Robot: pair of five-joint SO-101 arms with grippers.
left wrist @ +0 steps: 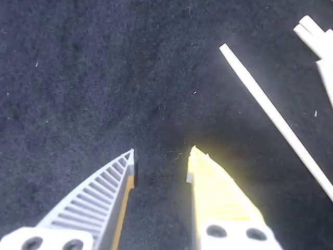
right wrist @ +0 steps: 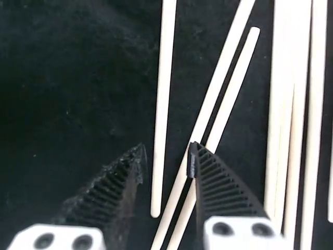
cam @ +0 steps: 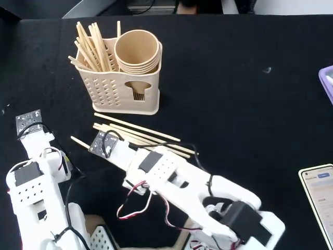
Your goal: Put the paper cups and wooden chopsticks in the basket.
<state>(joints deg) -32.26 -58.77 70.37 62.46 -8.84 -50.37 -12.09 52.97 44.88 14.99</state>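
Right gripper (right wrist: 166,156) spread open, pinching nothing, low over the loose chopsticks (right wrist: 291,104) on the black table (right wrist: 62,78). Between its dark ribbed fingers (right wrist: 117,187), one pale chopstick (right wrist: 164,78) lying lengthwise in the gap, with its blunt end level with the finger bases. Beside the other finger, two roughly parallel sticks (right wrist: 223,88) running partly under it. Hard to tell from this close whether the fingertips touch the cloth.

Left gripper (left wrist: 162,156) also spread open and empty, one finger white, the other yellow, above bare black cloth. Near it but apart, a stray chopstick (left wrist: 270,112) lying at a slant.

From above, a cream perforated basket (cam: 112,91) upright toward the back of the table. Inside it, a nested stack of paper cups (cam: 137,49) in one half, mouths up. In the other half, a bundle of wooden chopsticks (cam: 91,44) standing on end and fanning outward. In front of the basket, the loose sticks in a shallow fan on the cloth, with the right arm stretched across from the near right to their nearest ends. Left arm at the near left edge, well apart from the basket.

At the far right edge, a phone (cam: 318,198) lying face up and a purple object (cam: 327,80), partly cut off.
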